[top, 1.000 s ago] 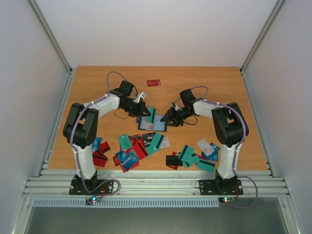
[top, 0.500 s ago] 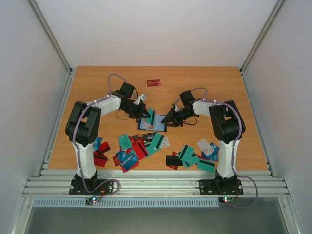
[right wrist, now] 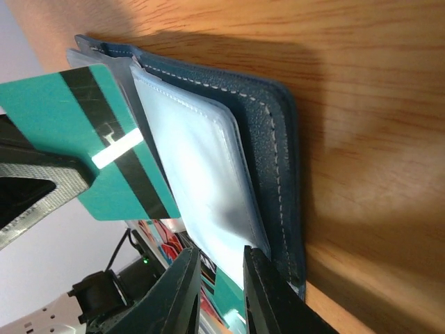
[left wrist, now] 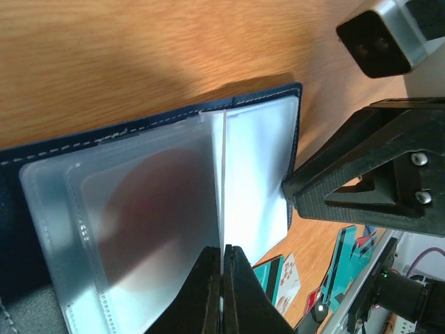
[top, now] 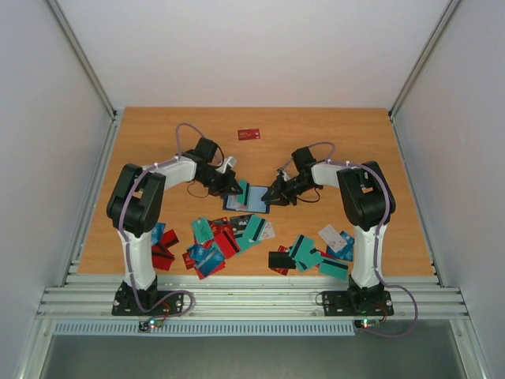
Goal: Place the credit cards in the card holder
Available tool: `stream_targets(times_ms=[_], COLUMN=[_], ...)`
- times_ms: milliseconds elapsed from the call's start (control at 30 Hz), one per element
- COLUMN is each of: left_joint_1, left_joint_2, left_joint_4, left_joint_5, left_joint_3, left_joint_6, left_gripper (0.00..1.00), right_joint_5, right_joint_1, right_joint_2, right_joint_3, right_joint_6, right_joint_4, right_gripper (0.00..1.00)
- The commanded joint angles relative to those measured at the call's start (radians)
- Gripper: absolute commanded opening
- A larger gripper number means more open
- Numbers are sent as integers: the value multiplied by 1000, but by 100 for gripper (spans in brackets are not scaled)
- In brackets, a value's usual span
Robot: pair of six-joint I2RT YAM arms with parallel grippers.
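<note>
On table (top: 355,142), navy card holder (right wrist: 278,139) open; left hand (left wrist: 222,254) clamps teal card (right wrist: 111,139); right hand (right wrist: 221,268) grip unclear.

So from overhead, the card holder (top: 252,208) lay open and flat near the middle of the wooden table (top: 158,142). The left gripper (top: 233,187) was at its left side with a teal card (top: 245,191) standing tilted at its tip, right over the holder. The right gripper (top: 273,196) sat at the holder's right edge. Jaws were too small to make out, honestly. Loose credit cards (top: 225,235) were heaped in a few bunches along the near edge, and one red card (top: 249,134) lay alone at the far side.
</note>
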State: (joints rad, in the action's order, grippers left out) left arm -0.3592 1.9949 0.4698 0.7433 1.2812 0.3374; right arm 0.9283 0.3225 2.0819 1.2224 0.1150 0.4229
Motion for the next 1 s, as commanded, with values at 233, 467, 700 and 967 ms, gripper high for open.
stream_targets(times_ms=[233,467,700,967], left_joint_1=[-15,-29,-29,-30], left_joint_2=[28,24,25,31], left_joint_4=[-91,-107,-98,-112], left_joint_5=[-4,3,3,60], left_joint_3=[-48,-52,-42,-47], left_joint_6=[30,50,62,56], left_gripper=[0,0,0,0], right_joint_5=[-34,-29,-29,-28], right_joint_1=[-3,-3,-6,-12], right_joint_2=[44,47,43,33], right_joint_3=[-1,5,6,3], right_joint_6=[-39,-40,-47,-46], right_joint_4=[45,46,54,57], right_gripper=[19,19,19,20])
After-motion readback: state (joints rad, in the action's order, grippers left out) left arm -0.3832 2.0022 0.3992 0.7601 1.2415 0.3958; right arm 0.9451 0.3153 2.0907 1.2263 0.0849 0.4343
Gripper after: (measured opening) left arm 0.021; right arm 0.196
